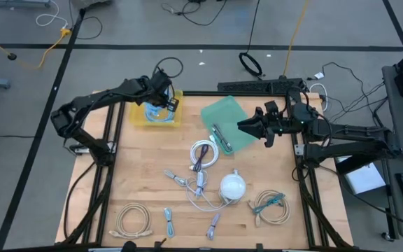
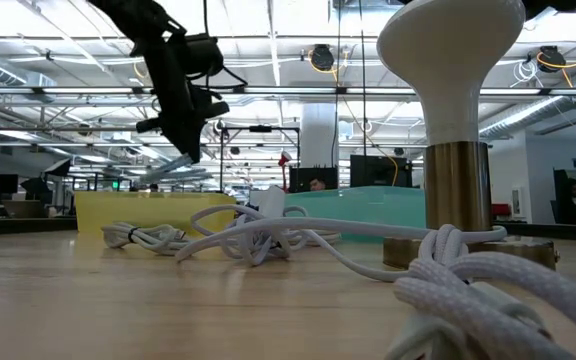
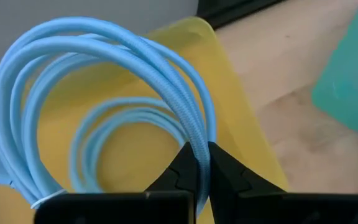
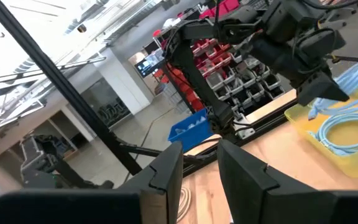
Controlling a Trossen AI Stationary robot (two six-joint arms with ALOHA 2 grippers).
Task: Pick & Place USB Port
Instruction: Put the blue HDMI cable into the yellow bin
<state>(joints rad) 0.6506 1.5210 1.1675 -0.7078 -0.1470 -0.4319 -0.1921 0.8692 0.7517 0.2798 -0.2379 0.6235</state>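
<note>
Right now, blue cable: a coiled light-blue cable (image 3: 104, 93) hangs over the yellow tray (image 1: 158, 116), one strand pinched in the left end effector.
Left end effector: the left end effector (image 3: 196, 163) sits above the yellow tray, its fingers nearly closed on that blue strand; in the low view it (image 2: 183, 150) hangs just above the tray wall.
Yellow tray: at the far left part of the bench (image 1: 145, 189), with loops of the blue cable reaching down into it.
Green tray: a teal tray (image 1: 227, 122) lies just to the right of the yellow tray, holding a small grey cable.
Right end effector: the right end effector (image 1: 247, 127) hovers at the teal tray's right edge, on the side away from the yellow tray, fingers a little apart and holding nothing.
Other cables: white coils (image 1: 203, 152) lie nearer the front than the yellow tray, beside a white lamp (image 1: 232, 186).
Front edge: a beige cable coil (image 1: 131, 219) lies well apart from the yellow tray.
</note>
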